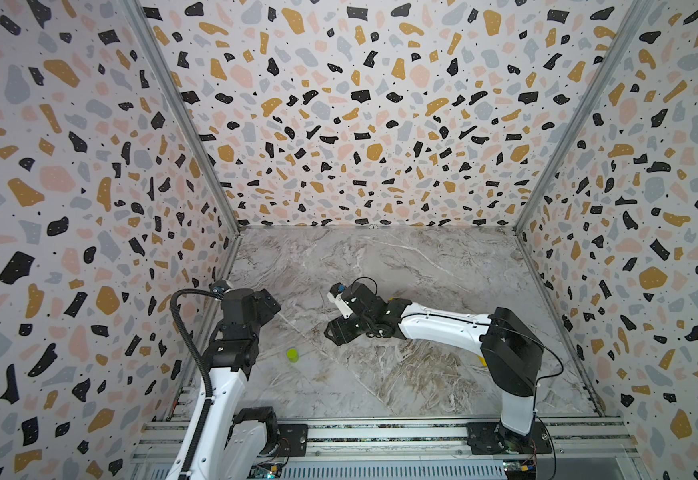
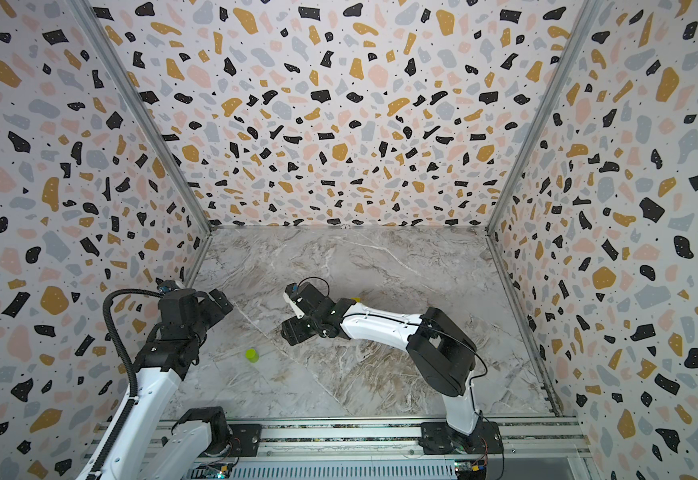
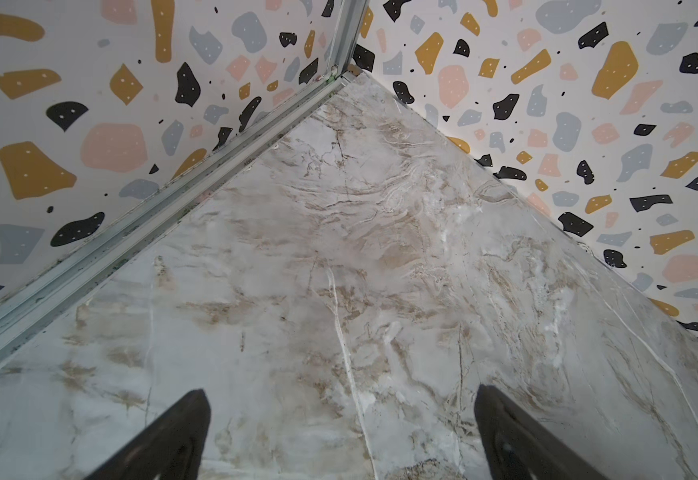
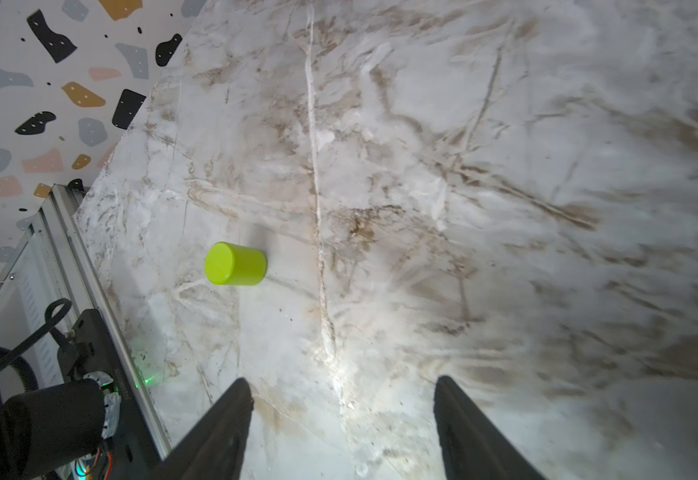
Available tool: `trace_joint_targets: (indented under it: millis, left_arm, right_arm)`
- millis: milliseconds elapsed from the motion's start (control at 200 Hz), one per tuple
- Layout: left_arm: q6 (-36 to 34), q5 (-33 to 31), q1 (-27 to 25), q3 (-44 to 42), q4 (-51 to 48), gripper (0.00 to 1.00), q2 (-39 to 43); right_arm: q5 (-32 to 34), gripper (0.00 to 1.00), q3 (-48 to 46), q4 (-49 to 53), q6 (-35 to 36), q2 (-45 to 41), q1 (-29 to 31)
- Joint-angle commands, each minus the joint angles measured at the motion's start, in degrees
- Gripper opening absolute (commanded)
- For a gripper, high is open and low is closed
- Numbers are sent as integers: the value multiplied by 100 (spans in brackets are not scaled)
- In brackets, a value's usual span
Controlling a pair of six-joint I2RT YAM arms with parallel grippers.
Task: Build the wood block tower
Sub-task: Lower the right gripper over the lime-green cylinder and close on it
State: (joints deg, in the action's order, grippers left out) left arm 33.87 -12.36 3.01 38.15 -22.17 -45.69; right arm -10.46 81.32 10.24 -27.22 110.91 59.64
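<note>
Where lime cylinder (image 1: 292, 354) stands, bare marble (image 1: 380, 270) surrounds it.

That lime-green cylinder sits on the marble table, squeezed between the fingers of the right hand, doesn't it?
Not squeezed. The lime-green cylinder does sit on the marble table, but it is clear of the right hand, which is open and empty. The right wrist view shows it.

The lime-green wooden cylinder (image 1: 292, 354) is on the grey marble tabletop (image 1: 380, 266), front left of centre. The black left gripper (image 1: 270, 304) is behind it to the left, by the side wall; the black right gripper (image 1: 332, 332) is behind it to the right, apart.
</note>
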Motion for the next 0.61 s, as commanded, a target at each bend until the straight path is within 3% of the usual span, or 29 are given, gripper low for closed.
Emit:
trace_joint_targets:
  millis: [0,601]
  left_arm:
    - [54,34,60,-63,237,100,216]
    - [101,102,69,-223,343,100,500]
  right_arm:
    - [9,73,458,-242,-77,206,148]
    - [-131,78,1624,-576,-51,1589,756]
